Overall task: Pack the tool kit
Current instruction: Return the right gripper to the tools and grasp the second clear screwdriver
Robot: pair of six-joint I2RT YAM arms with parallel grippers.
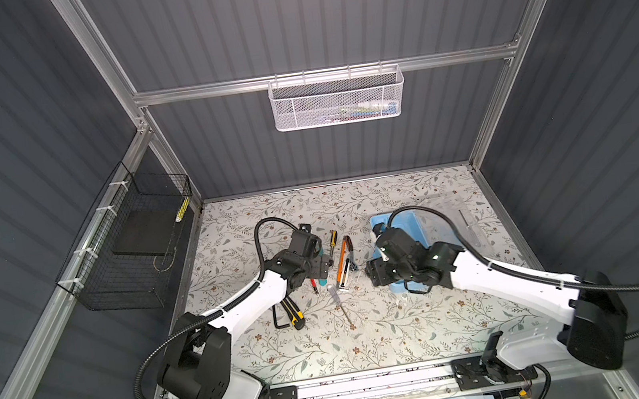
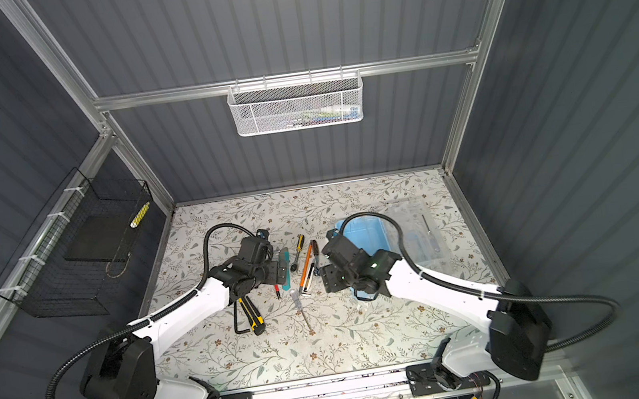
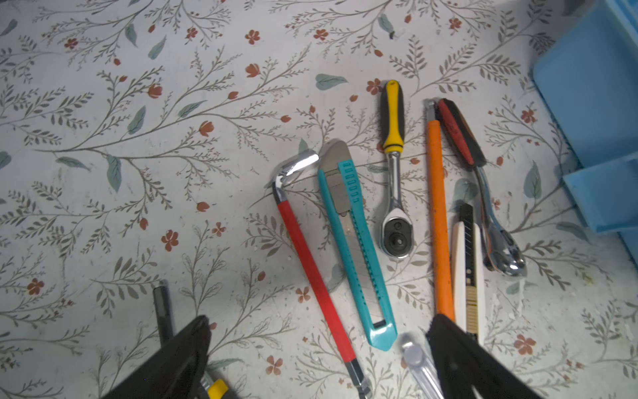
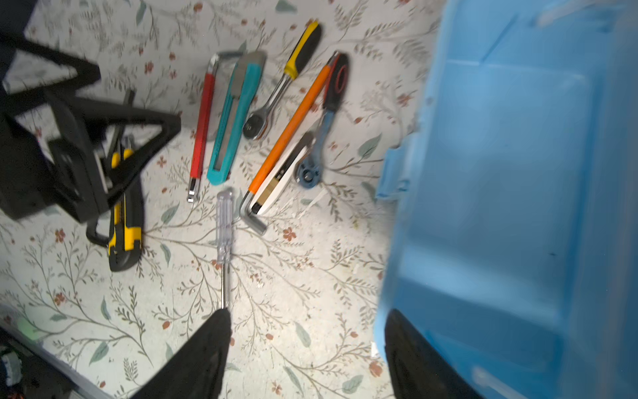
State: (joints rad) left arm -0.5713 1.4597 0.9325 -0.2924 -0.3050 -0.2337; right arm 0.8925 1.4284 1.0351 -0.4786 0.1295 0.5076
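Plainly, every tool lies loose on the floral table (image 1: 330,354) between the two arms. The light blue box (image 4: 500,172) stands just to their right, with its clear lid (image 1: 453,212) lying flat on the box's right side.

Six tools lie roughly parallel in a row. From the left arm's side they run:
- the red-sleeved hex key (image 3: 310,255)
- the teal utility knife (image 3: 355,248)
- the yellow-handled ratchet (image 3: 393,172)
- the orange-sleeved hex key (image 3: 438,214)
- the white utility knife (image 3: 467,269), touching the orange-sleeved hex key
- the red-handled ratchet (image 3: 476,179), nearest the box

The clear-handled screwdriver (image 4: 224,224) lies apart from the row, nearer the robot's base. The yellow-and-black utility knife (image 4: 124,235) and the black hex key (image 1: 279,319) lie together beneath the left arm.

The left gripper (image 3: 320,319) hovers over the near ends of the red-sleeved hex key and the teal utility knife. Its jaws are spread wide and hold nothing. The right gripper (image 4: 306,312) hangs over the box's left edge, one finger above the table and one above the box. Its jaws are also apart and hold nothing.
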